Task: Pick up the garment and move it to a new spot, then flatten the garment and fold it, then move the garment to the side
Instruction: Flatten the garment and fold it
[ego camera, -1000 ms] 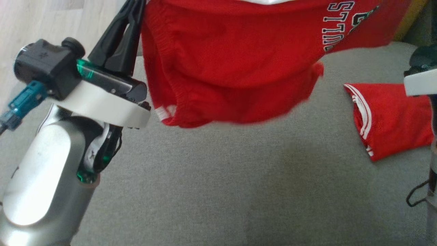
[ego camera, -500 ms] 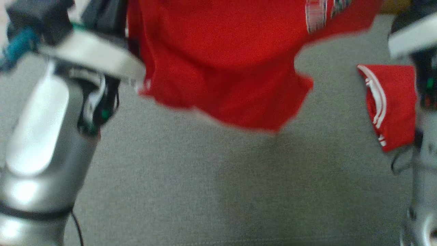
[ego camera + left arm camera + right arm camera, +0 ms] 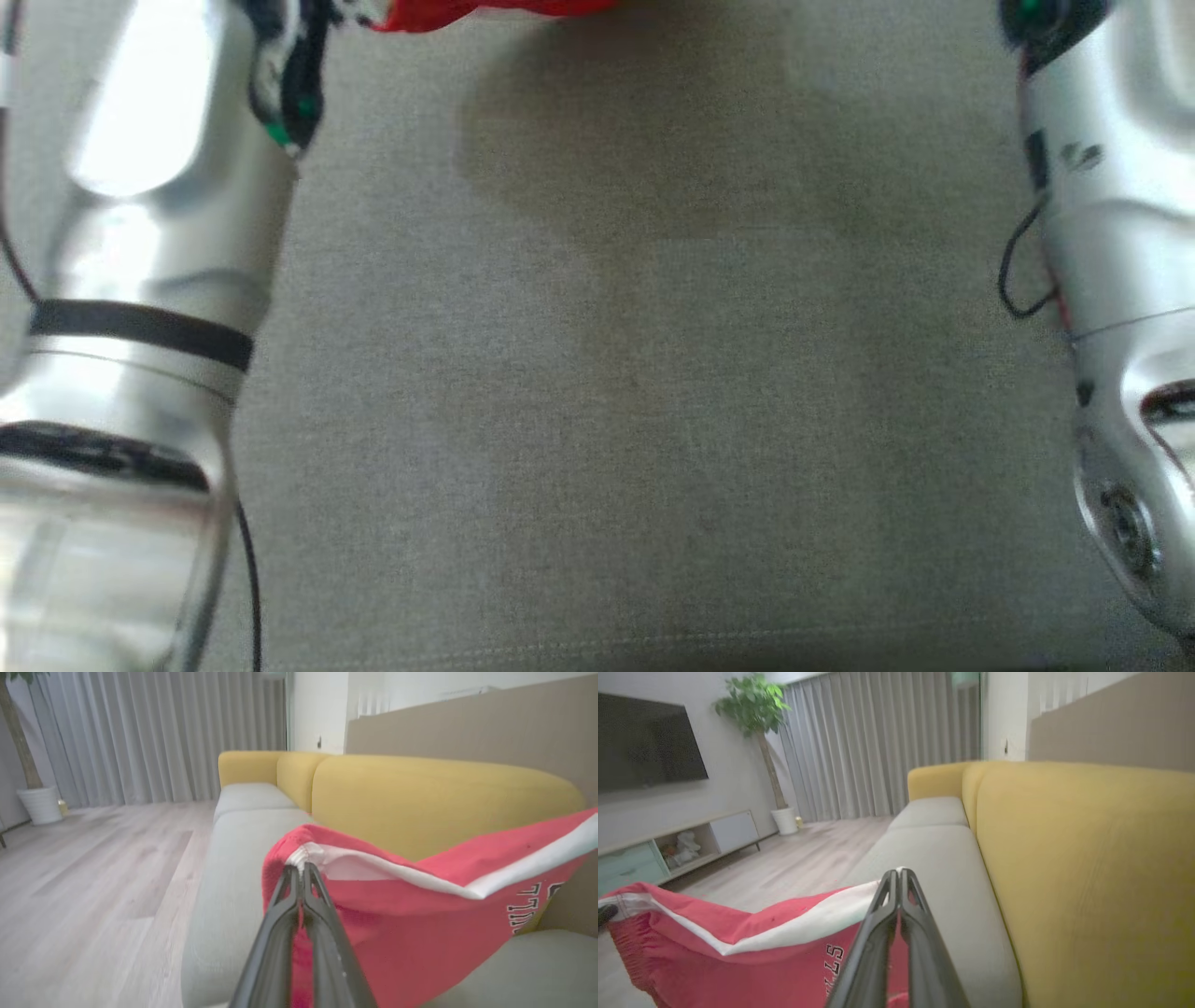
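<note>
With left gripper (image 3: 301, 875) and right gripper (image 3: 899, 873) each pinched tight on its white band, the red garment (image 3: 420, 914) hangs between them over the grey sofa seat (image 3: 653, 420), so I should lower both ends level and taut.

The garment (image 3: 411, 933) hangs between the left tool (image 3: 302, 870) and right tool (image 3: 899, 873), over the sofa seat (image 3: 653, 420) (backrest (image 3: 434, 798) just behind); floor (image 3: 93, 882) lies beside the seat, a plant (image 3: 756, 704) beyond.
</note>
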### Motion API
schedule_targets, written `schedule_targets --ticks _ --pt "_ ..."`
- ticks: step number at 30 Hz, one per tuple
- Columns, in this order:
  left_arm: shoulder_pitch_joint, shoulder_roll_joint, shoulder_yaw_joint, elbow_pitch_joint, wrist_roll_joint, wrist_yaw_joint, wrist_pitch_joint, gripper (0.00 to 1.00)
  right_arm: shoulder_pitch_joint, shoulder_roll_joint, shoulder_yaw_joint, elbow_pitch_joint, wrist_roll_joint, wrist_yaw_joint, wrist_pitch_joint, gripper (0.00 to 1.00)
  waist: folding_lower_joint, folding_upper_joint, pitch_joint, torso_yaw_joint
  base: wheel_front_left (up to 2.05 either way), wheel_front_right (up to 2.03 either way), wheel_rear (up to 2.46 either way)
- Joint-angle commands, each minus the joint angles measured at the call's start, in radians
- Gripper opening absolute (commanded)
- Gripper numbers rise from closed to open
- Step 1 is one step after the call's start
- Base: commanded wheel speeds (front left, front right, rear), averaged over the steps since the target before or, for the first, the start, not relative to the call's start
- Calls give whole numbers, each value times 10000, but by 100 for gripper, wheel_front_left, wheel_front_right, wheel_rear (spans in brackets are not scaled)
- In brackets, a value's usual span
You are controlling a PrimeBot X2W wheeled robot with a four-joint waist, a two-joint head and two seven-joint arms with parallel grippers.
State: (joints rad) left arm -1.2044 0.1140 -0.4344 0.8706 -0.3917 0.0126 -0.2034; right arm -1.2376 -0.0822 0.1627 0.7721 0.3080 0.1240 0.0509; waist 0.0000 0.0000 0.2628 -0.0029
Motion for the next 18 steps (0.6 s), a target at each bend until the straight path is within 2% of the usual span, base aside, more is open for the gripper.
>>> schedule_targets --ticks 1,5,10,13,18 --pt "-473 89 228 442 -112 -105 -182 0 -348 275 258 470 73 67 -215 0 0 0 137 -87 0 0 0" --pt "-224 -275 270 1952 -416 -372 -405 0 -198 312 995 2012 692 67 -510 0 0 0 456 -105 0 0 0" --pt "361 -542 462 2941 -908 -572 -544 0 509 316 1980 2931 1724 67 -926 0 0 0 929 -18 0 0 0" --pt "838 -603 499 2979 -1072 -651 -574 0 1154 317 2344 3193 2243 67 -1370 0 0 0 1077 39 0 0 0" --pt "2183 -631 629 1851 -1116 -765 -581 0 2577 318 2717 3175 2931 67 -2367 0 0 0 981 77 0 0 0"
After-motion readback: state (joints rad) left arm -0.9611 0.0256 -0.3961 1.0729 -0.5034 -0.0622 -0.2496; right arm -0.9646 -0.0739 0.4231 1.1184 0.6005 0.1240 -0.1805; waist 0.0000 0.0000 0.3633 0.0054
